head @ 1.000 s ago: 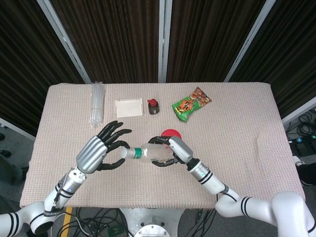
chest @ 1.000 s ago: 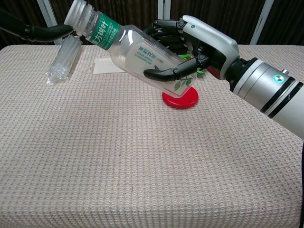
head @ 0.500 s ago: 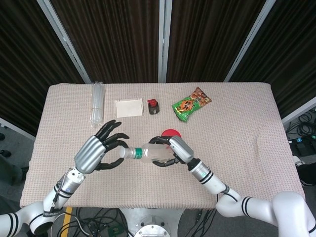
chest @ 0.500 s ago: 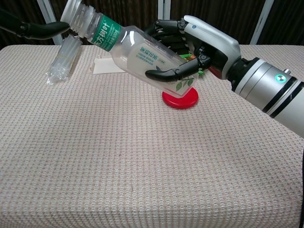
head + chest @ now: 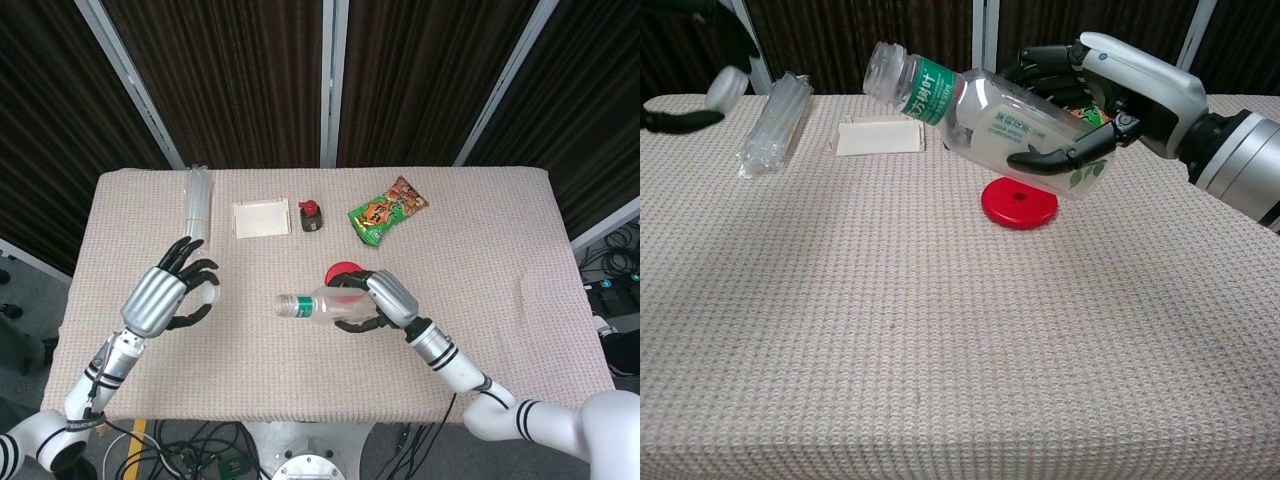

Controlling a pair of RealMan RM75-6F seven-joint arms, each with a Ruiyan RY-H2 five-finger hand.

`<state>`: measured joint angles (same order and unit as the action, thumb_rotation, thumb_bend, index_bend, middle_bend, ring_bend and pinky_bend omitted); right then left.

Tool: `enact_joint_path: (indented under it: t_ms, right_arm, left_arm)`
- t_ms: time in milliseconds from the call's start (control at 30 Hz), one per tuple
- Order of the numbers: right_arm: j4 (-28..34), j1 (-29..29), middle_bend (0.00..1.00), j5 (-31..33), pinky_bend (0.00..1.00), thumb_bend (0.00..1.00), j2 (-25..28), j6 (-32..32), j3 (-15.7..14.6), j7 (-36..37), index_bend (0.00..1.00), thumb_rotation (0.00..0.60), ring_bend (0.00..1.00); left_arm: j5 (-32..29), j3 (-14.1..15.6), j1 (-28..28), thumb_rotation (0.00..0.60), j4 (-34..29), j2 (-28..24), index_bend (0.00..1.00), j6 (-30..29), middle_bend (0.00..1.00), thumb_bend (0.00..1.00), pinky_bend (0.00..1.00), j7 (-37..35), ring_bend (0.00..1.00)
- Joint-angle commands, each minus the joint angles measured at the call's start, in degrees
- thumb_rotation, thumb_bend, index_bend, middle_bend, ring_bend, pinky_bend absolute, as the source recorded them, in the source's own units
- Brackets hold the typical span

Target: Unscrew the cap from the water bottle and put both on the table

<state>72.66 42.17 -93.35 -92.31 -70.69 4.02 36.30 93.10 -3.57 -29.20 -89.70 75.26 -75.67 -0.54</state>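
Water bottle (image 5: 322,304) is lying tilted in my right hand (image 5: 385,302), off the table (image 5: 480,240), neck pointing toward the left edge, just in front of a red disc (image 5: 343,271) near the middle of the surface. My right fingers (image 5: 1060,155) are wrapping around its clear body, with the green label band showing near the neck, and the mouth is standing open with nothing on it. My left hand (image 5: 160,296) is hovering above the left part of the table, well apart from the bottle, and I am pinching the small white cap (image 5: 725,87) between thumb and a finger while the other fingers are spreading loosely. Along the far edge are sitting a bundle of clear plastic tubes (image 5: 196,205) toward the far left corner, a flat white card (image 5: 261,218), a small dark object with a red top (image 5: 310,214) and a green snack packet (image 5: 386,210).
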Motion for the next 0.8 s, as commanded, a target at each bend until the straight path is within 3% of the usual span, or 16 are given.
enact_joint_path:
  t_ms: [33,167,300,433,567,667,767,800]
  right_arm:
    - [2.4,-0.5,0.55,0.1,0.52,0.40,3.0,1.3,-0.8,-3.7,0.66,0.600,0.44]
    - [4.5,-1.0,0.55,1.2,0.52,0.40,5.2,2.9,-1.1,-6.8,0.66,0.600,0.44]
    - [5.4,-1.3,0.54,2.6,0.52,0.40,5.8,5.4,-1.7,-9.7,0.66,0.600,0.44]
    - [4.4,-0.9,0.52,3.8,0.52,0.40,5.0,9.1,-2.6,-13.4,0.66,0.600,0.43]
    - [2.8,-1.4,0.49,4.6,0.50,0.40,3.6,10.6,-3.2,-16.6,0.62,0.600,0.40]
    - [1.9,-1.7,0.43,4.7,0.43,0.40,3.0,11.7,-4.0,-19.8,0.52,0.600,0.33]
    - [2.2,-1.8,0.31,5.5,0.30,0.35,3.2,14.0,-5.0,-22.9,0.29,0.600,0.19]
    - [2.7,-1.9,0.25,5.8,0.23,0.32,3.5,14.6,-5.2,-23.3,0.17,0.600,0.12]
  left_arm:
    - [-4.5,3.4,-0.9,0.600,2.4,0.5,0.45,9.8,0.29,0.33,0.00,8.3,0.05]
    - [-8.5,4.2,-2.2,0.600,2.3,1.4,0.44,16.4,0.28,0.33,0.00,12.8,0.05]
    - [-11.3,4.1,-2.8,0.600,2.2,2.5,0.35,19.1,0.27,0.33,0.00,15.1,0.05]
    - [-12.9,3.4,-2.3,0.600,2.2,3.0,0.28,18.5,0.26,0.26,0.00,15.8,0.05]
    - [-13.2,2.6,-0.8,0.600,1.5,2.4,0.24,15.0,0.24,0.12,0.00,15.1,0.05]
    - [-13.2,1.6,0.8,0.600,0.6,1.2,0.23,11.4,0.23,0.07,0.00,13.6,0.05]
    - [-13.3,0.6,2.6,0.600,-0.2,-0.2,0.22,7.5,0.23,0.06,0.00,12.2,0.05]
    - [-13.2,0.3,3.2,0.600,-0.4,-0.6,0.22,6.3,0.23,0.06,0.00,11.8,0.05]
